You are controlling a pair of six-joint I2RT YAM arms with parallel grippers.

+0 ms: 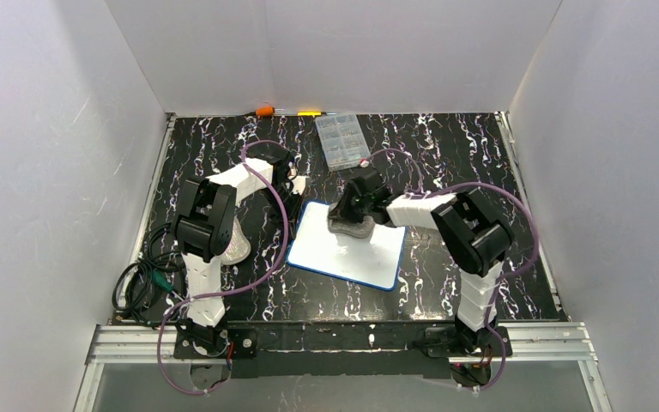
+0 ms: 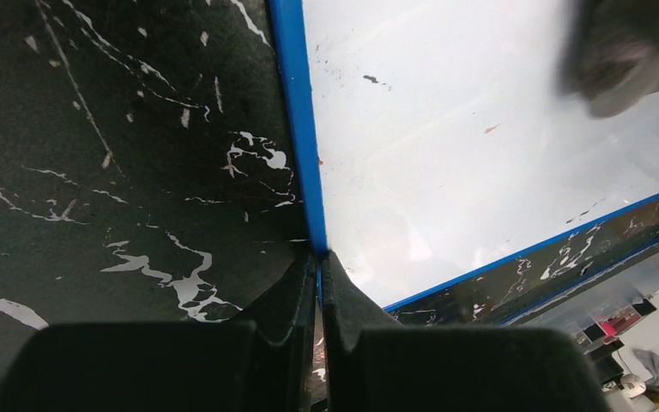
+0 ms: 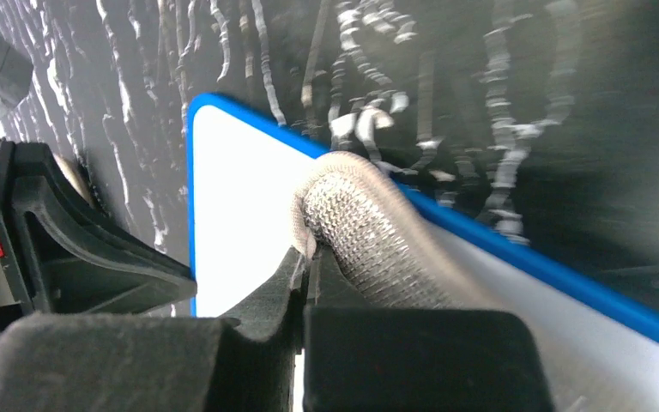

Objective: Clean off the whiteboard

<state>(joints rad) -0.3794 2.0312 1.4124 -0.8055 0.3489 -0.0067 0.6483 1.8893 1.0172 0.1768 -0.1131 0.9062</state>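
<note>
The whiteboard (image 1: 343,249), white with a thin blue rim, lies flat in the middle of the table and looks almost clean, with a few small specks in the left wrist view (image 2: 446,146). My left gripper (image 1: 296,196) is shut on the board's blue rim (image 2: 305,172) at its far left edge. My right gripper (image 1: 347,219) is shut on a grey woven cloth (image 3: 369,232) and presses it onto the board's far part (image 3: 240,215). The cloth also shows in the top view (image 1: 352,227) and, blurred, in the left wrist view (image 2: 618,60).
A clear plastic compartment box (image 1: 341,140) lies at the back of the table. An orange object (image 1: 264,111) and a yellow one (image 1: 311,112) sit against the back wall. Cables (image 1: 142,279) lie at the left edge.
</note>
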